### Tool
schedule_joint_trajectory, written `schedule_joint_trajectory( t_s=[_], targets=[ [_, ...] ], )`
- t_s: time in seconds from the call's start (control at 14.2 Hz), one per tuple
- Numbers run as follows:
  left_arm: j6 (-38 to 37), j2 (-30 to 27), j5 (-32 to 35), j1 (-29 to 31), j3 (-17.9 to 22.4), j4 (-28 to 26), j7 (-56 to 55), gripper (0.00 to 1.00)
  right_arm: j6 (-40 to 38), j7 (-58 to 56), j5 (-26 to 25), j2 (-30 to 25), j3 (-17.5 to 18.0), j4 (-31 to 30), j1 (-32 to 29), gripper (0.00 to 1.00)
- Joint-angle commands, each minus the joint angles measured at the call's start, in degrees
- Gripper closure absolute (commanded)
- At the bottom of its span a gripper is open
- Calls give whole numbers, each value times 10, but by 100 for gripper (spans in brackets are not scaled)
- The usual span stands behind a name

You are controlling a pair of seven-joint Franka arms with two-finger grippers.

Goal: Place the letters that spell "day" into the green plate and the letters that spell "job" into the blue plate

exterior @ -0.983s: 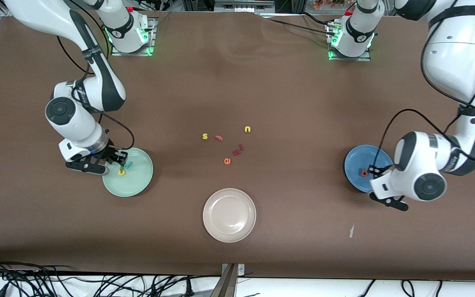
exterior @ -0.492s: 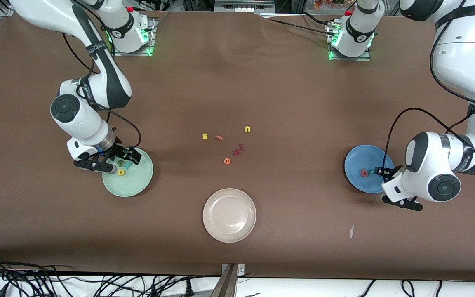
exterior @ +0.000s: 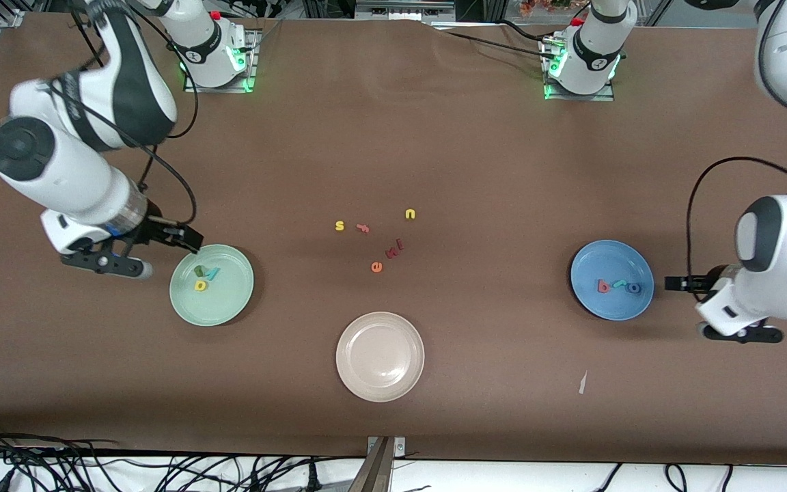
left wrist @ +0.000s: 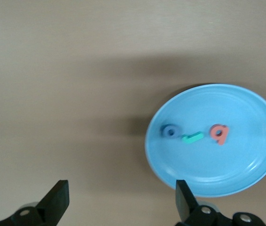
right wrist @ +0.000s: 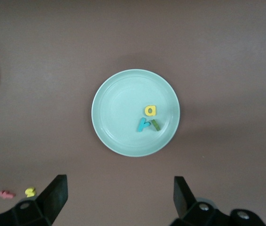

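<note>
Front view, right gripper (exterior: 174, 256): fingers spread and empty, over the counter (exterior: 475, 157) at the green plate's edge toward the right arm's end.
Green plate (exterior: 229, 311): lower part of the frame; holds the yellow "a" (exterior: 200, 285), olive "d" (exterior: 199, 270) and teal "y" (exterior: 212, 274), clustered near the rim closest to that gripper.
"y" axis: slanted; its short arm comes up to the "d".
Middle of frame: spare letters, among them the orange "e" (exterior: 376, 267); cream plate (exterior: 380, 355) lower down, bare.
Blue plate (exterior: 605, 260): holds the salmon "b" (exterior: 602, 286), teal "j" (exterior: 617, 283) and blue "o" (exterior: 633, 288).
Row axis: across the frame, pointing at the left gripper; the "j" lies along it.
Left gripper (exterior: 687, 307): spread, empty, beside the blue plate toward the left arm's end.
Judgement: both words look placed.
</note>
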Motion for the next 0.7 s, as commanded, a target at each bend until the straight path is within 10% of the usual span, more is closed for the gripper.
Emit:
schedule_joint_trajectory(
  t_s=[0.0,0.35,0.63],
  targets=[
    [-7,-31,-41,26,-6,-15,-5,0,-88,-61,12,-41,-5,32,0,0],
    [-1,-106,-108,52,-7,-27,-5,0,-154,-175,75,-104,-102,40,0,0],
    [66,-239,-133,34,-6,-120,-8,0,-161,-174,69,-105,-101,46,0,0]
  ],
)
